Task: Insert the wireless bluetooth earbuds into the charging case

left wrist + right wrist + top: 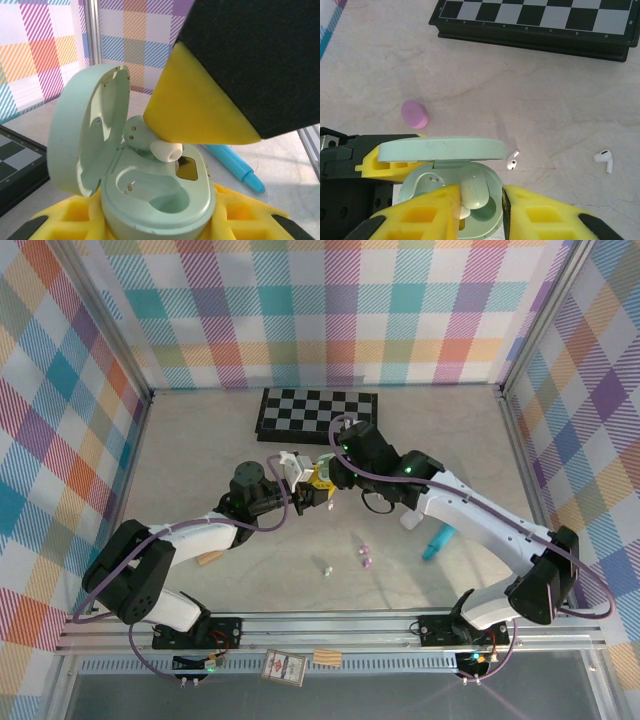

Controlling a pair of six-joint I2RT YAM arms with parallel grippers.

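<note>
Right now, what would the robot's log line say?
left end effector: shut on mint charging case, lid open | right end effector: astride mint earbud at one well | other well: empty

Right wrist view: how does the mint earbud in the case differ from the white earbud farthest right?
The mint earbud is rounded, the white earbud stemmed. The mint earbud sits in the open case; the white earbud lies loose on the table. Both are small, glossy.
</note>
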